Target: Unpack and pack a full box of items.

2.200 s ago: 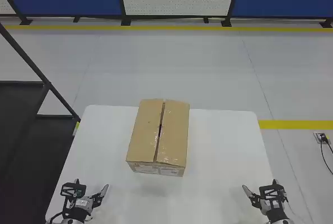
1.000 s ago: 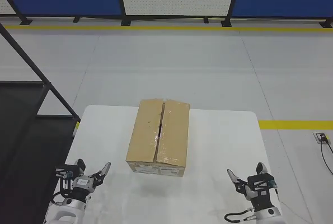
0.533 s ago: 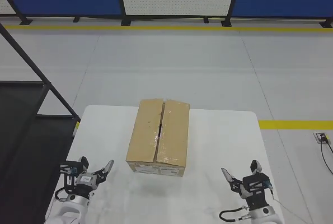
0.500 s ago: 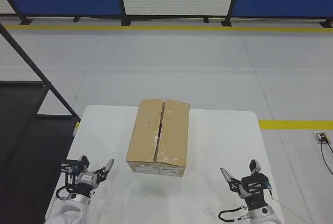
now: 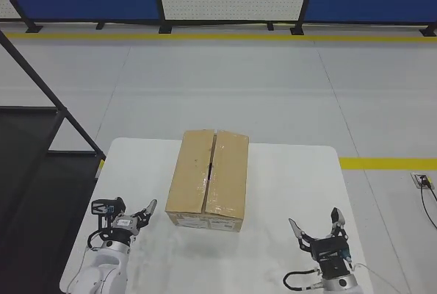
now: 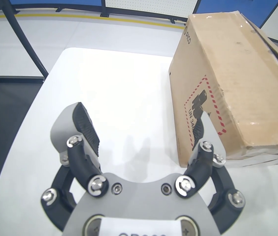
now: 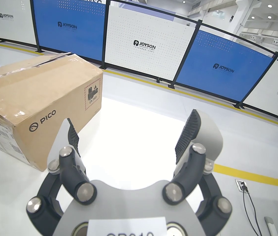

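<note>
The box (image 5: 208, 178) is seen closed on the table (image 5: 291, 191), resting flat, with its long axis running away from the robot and its short labelled end turned toward the grippers. Its two top flaps are met along a seam (image 5: 211, 169) that follows that long axis, and clear tape can be made out over the near part of the seam. The left gripper (image 6: 141, 114) is held low just beside the box's near left corner, jaws spread wide and nothing held; one fingertip is seen close against the box's left side wall, though contact cannot be confirmed. The right gripper (image 7: 131, 117) is likewise spread and empty, and is placed off the box's near right corner, well apart from it, with bare table between. The left arm is therefore judged the nearer of the two. Unpacking has not yet been begun: the flaps are shut and no item is out of the box. For the opening, the seam is judged to be the thing that matters, since it lies above and inward of both grippers, so each would have to be raised over the box's top edge and brought in toward the seam from its own side.
</note>
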